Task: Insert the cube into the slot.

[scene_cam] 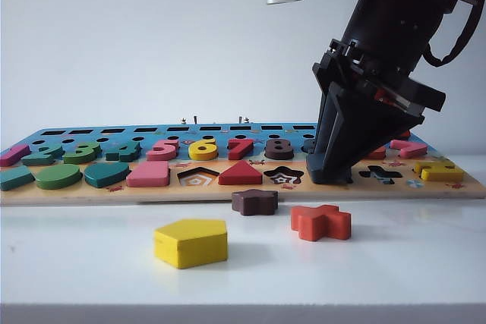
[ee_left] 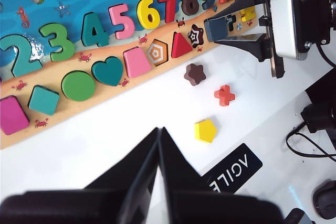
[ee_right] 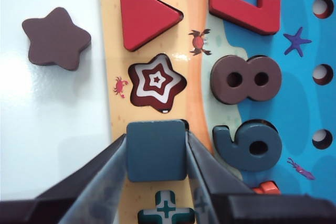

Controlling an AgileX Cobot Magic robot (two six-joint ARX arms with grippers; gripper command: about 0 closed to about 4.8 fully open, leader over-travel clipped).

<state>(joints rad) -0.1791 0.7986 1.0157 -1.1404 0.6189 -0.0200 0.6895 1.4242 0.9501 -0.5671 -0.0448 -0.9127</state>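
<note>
On the tabletop [scene_cam: 425, 263] lies the puzzle board [ee_left: 79, 108]; at its front row the right claw [ee_right: 156, 153] grips the cube [ee_right: 156, 149] between star cutout [ee_right: 156, 81] and cross cutout [ee_right: 166, 209]. Left claw [ee_left: 159, 153] hovers clenched, empty.

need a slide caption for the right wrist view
Right claw shut on the dark cube, held over the puzzle board between the star cutout and cross cutout.
</note>
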